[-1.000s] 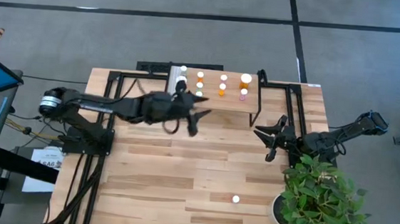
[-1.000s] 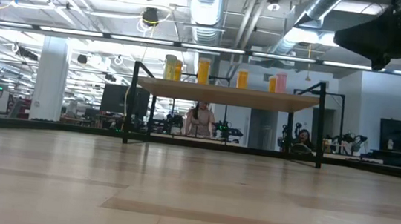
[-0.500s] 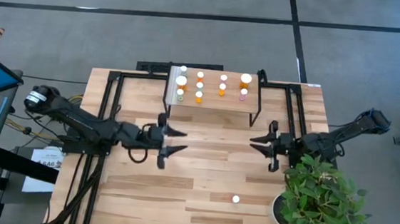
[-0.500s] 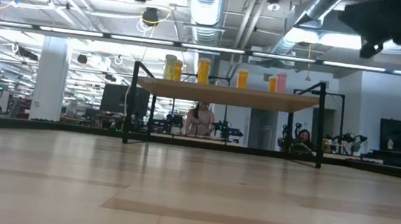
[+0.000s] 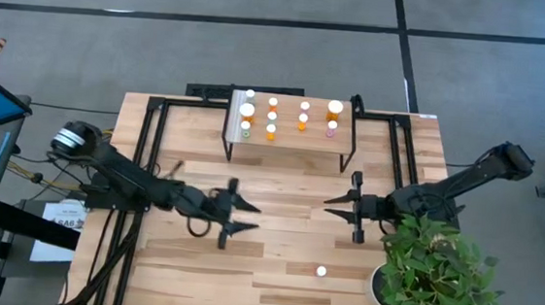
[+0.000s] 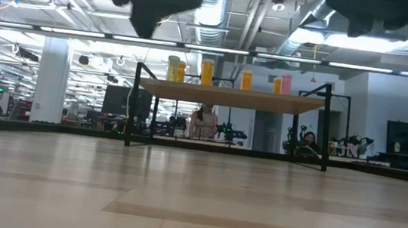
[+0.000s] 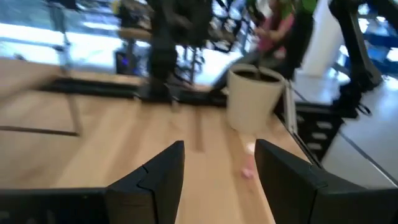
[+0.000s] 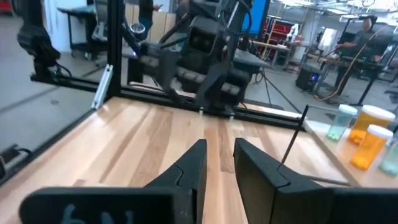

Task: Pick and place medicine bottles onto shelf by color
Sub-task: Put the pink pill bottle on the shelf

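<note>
The shelf (image 5: 288, 142) stands at the table's far middle on black legs. Several white-capped medicine bottles (image 5: 272, 116) stand on its top, orange, green and pink; the low view shows them in a row (image 6: 207, 72). One pink bottle (image 5: 322, 270) stands alone on the table near the front right; it also shows ahead of the left fingers (image 7: 247, 171). My left gripper (image 5: 253, 218) hovers over the table's middle, open and pointing right. My right gripper (image 5: 329, 209) faces it from the right, its fingers slightly apart with nothing between them (image 8: 220, 149).
A potted plant (image 5: 438, 273) in a white pot (image 7: 255, 99) fills the near right corner, close to the lone bottle. Black frame rails (image 5: 153, 124) run along the table's left and right sides. Bare wood lies between the two grippers and in front of the shelf.
My left gripper has come away from the shelf toward the table's near edge, sunk lower and turned to point right. My right gripper has moved toward the table's middle and slightly nearer, rolling a little. No bottle has moved.
</note>
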Robot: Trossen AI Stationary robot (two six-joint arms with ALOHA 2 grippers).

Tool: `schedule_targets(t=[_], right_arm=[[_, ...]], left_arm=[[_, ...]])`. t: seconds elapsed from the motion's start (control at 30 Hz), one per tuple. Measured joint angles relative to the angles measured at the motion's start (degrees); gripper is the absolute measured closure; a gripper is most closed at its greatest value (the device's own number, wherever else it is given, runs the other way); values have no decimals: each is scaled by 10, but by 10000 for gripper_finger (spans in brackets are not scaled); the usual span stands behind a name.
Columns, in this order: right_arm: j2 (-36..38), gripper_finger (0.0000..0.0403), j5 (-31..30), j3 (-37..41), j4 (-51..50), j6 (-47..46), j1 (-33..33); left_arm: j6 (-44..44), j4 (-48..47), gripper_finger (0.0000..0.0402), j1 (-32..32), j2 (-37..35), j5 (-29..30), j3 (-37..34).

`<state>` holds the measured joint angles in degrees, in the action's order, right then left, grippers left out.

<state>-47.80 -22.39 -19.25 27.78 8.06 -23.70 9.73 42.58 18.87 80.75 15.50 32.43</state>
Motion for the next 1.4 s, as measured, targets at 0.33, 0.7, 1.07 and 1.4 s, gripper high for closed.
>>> schedule_targets(t=[0.33,0.7,1.07,1.4], right_arm=[[-28,300,0,-16,-3,13,13],[-56,293,45,-16,-7,22,-2],[-152,146,153,-16,-7,-57,-64],[-223,112,248,-16,-5,-95,-53]], left_arm=[[-17,8,219,-1,265,-146,195],[-49,-54,219,-9,247,-147,236],[-110,-199,219,-7,105,-67,234],[-138,-95,219,-7,-7,-60,141]])
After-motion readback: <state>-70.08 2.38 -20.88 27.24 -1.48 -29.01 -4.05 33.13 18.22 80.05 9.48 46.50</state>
